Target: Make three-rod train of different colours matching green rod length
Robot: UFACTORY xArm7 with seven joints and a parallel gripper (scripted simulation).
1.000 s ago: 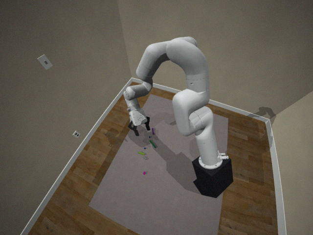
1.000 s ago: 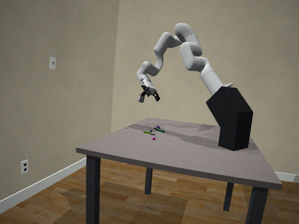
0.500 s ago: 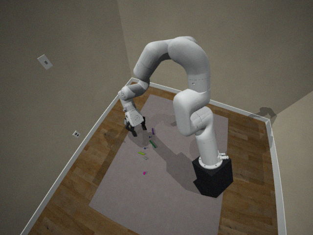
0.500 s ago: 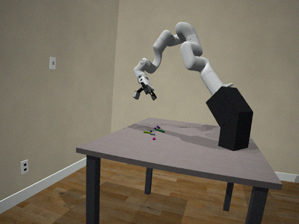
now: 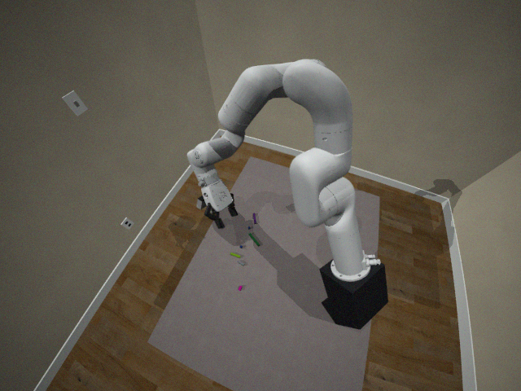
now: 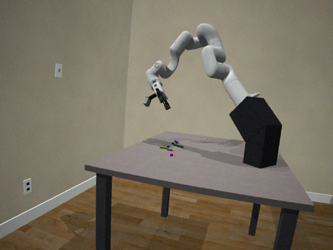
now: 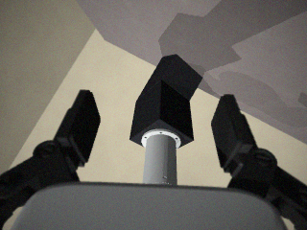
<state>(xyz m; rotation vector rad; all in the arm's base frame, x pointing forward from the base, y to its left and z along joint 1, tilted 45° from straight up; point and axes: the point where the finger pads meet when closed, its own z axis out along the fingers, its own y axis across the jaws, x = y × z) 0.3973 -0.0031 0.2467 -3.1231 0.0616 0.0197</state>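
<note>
Several small rods lie on the grey table top, all apart from each other. In the top view I see the green rod (image 5: pixel 254 239), a purple rod (image 5: pixel 254 217), a lime rod (image 5: pixel 234 255), a grey rod (image 5: pixel 241 262), a magenta rod (image 5: pixel 239 287) and a tiny blue rod (image 5: pixel 241 246). In the exterior view the green rod (image 6: pixel 177 145), lime rod (image 6: pixel 164 148) and magenta rod (image 6: pixel 171 154) show. My gripper (image 5: pixel 225 217) (image 6: pixel 165 104) is open and empty, tilted, high above the table's far left part. In the wrist view the gripper (image 7: pixel 157 105) holds nothing, and no rods show.
The arm's black pedestal (image 5: pixel 354 294) (image 6: pixel 259 132) stands at the table's right side; it also shows in the wrist view (image 7: pixel 163 110). The table edge lies close to the left of the rods.
</note>
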